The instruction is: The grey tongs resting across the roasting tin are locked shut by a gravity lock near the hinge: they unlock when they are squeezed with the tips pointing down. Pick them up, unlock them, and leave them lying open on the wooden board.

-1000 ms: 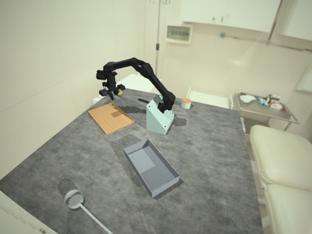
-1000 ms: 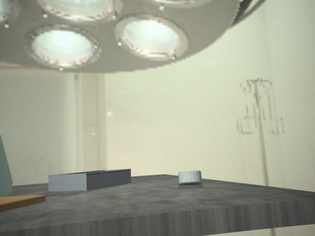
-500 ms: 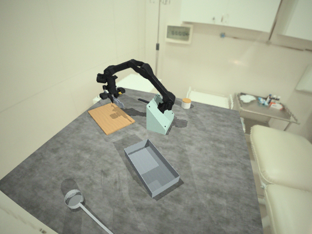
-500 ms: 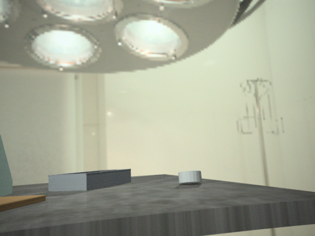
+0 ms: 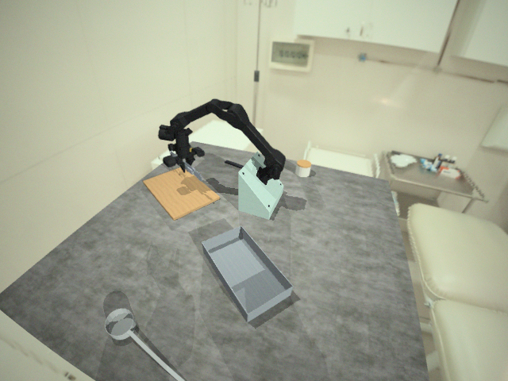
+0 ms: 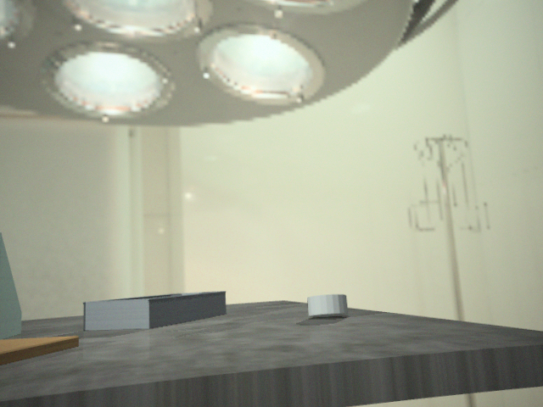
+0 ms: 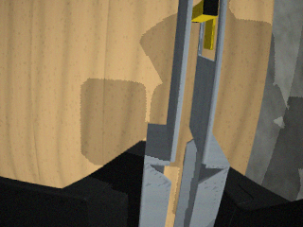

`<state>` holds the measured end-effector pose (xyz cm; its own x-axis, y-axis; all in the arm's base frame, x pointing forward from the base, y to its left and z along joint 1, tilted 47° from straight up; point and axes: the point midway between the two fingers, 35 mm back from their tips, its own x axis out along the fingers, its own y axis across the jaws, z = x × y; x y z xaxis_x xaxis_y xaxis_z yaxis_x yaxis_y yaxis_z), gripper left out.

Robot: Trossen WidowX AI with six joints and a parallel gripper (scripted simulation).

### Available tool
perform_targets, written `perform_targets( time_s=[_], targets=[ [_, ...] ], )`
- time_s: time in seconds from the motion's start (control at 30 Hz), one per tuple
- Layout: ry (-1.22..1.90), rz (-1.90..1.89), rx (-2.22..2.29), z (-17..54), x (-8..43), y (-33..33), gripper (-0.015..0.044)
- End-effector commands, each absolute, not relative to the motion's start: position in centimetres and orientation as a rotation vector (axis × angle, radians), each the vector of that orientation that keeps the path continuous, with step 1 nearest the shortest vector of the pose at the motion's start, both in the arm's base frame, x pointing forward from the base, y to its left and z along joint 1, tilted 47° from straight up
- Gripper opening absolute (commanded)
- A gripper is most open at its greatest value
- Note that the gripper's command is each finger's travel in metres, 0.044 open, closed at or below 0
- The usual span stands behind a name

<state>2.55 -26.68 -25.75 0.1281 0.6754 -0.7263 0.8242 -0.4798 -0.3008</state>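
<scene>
Tongs (image 7: 189, 108) in gripper (image 7: 184, 170) (clamped) — over board (image 7: 70, 44).
</scene>
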Motion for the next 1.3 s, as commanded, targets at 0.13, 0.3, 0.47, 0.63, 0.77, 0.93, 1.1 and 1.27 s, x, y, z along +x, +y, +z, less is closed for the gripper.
perform_targets(
  time_s=[0.13,0.3,0.47,0.63,0.77,0.93,1.1,1.27],
  targets=[
    [1.485,-1.281,2.226,-26.6,2.8,-25.8,-0.0150],
    [1.481,-1.284,2.224,-27.2,2.9,-25.1,-0.0150],
    [1.477,-1.287,2.221,-27.7,3.0,-24.5,-0.0150],
    [1.473,-1.290,2.219,-28.1,3.1,-23.9,-0.0150],
    [1.470,-1.293,2.217,-28.5,3.2,-23.3,-0.0150],
    [1.465,-1.295,2.215,-29.0,3.3,-22.7,-0.0150],
    [1.464,-1.296,2.215,-29.1,3.3,-22.5,-0.0150],
    [1.474,-1.294,2.210,-29.0,3.2,-22.5,-0.0045]
  ],
)
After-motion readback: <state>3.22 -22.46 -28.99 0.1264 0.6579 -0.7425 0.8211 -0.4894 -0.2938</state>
